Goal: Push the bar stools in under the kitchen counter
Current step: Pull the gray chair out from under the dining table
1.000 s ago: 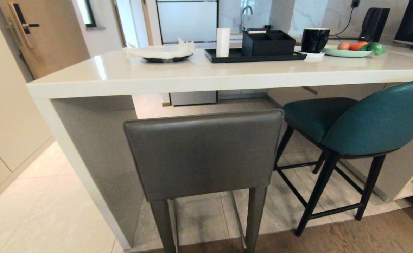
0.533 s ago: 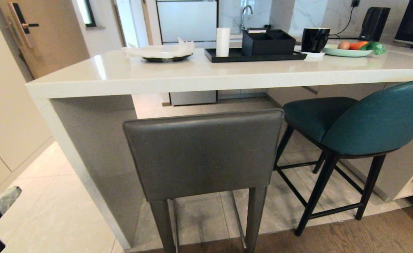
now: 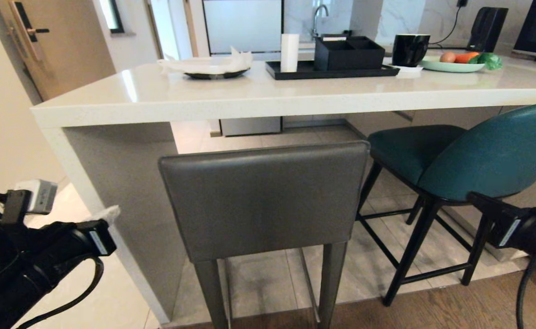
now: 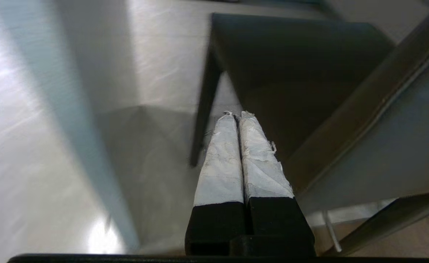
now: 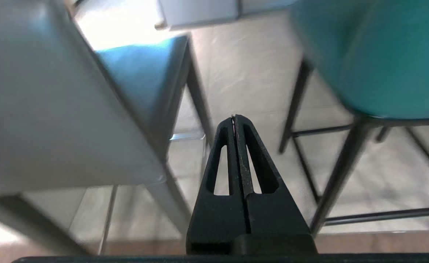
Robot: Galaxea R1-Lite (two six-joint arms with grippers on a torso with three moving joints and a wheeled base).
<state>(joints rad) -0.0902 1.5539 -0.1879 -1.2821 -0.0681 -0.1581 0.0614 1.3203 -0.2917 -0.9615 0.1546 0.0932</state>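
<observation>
The dark grey bar stool (image 3: pixel 263 201) stands in front of me, its back toward me and its seat partly under the kitchen counter (image 3: pixel 249 98). The teal bar stool (image 3: pixel 487 155) stands to its right, turned at an angle, with black legs. My left gripper (image 3: pixel 108 214) is shut and empty, low at the left, beside the counter's side panel and apart from the grey stool. My right gripper (image 3: pixel 475 198) is shut and empty, low at the right, in front of the teal stool's legs. In the left wrist view the left gripper (image 4: pixel 238 115) points past the grey stool's back (image 4: pixel 401 146). In the right wrist view the right gripper (image 5: pixel 234 118) points between the grey stool (image 5: pixel 53 109) and the teal one (image 5: pixel 375 54).
On the counter stand a black tray (image 3: pixel 332 72) with a black box and a white roll, a black mug (image 3: pixel 409 49), a green plate of vegetables (image 3: pixel 455 65) and a dish with a napkin (image 3: pixel 211 68). A door (image 3: pixel 44 45) is at the far left.
Both arms have come into the head view, the left first from the lower left, the right after it at the lower right. The stools have not moved.
</observation>
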